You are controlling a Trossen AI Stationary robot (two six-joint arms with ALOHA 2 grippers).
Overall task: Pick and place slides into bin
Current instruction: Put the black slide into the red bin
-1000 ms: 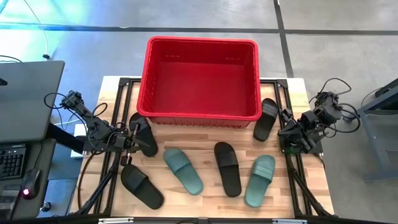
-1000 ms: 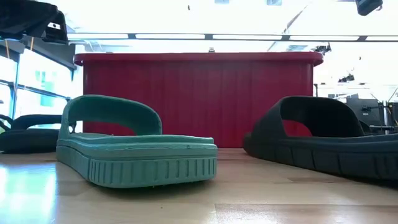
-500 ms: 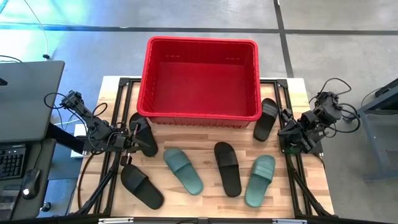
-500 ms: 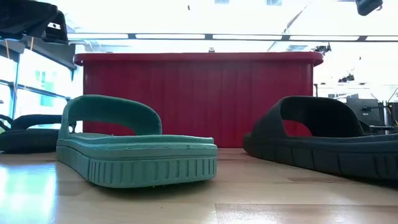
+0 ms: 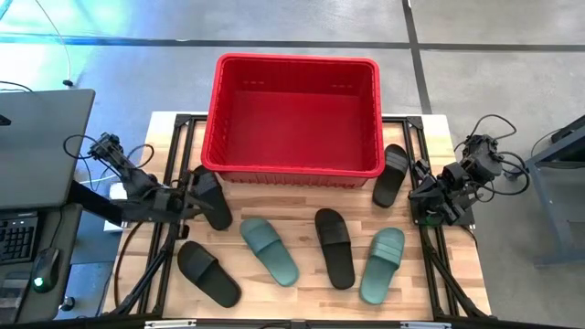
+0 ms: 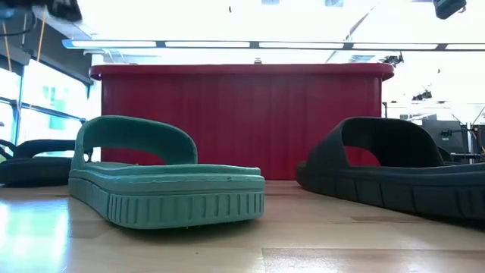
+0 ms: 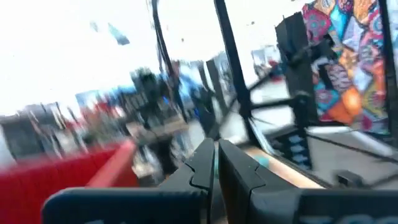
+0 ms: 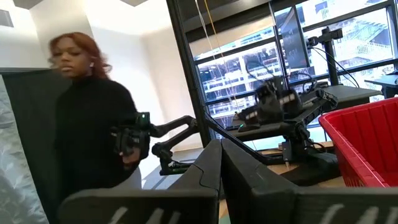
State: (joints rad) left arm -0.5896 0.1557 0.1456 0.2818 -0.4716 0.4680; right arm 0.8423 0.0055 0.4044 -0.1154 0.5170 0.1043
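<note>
Six slides lie sole-down on the wooden table: black ones and sage green ones. The red bin stands at the table's far edge, with no slide inside. My left gripper is shut with nothing between its fingers. It hovers at the left side of the far-left black slide, tipped upward. My right gripper is shut at the table's right edge, beside the far-right black slide.
Black frame rails run along the table's left and right sides. Bare wood shows between the slides. A person in black stands beyond the table in the right wrist view. A desk with a keyboard stands to the left.
My left gripper has risen and tipped its fingers upward, staying shut; in the low view it has gone almost out of the picture's top. The black slide beside it has stayed on the table.
</note>
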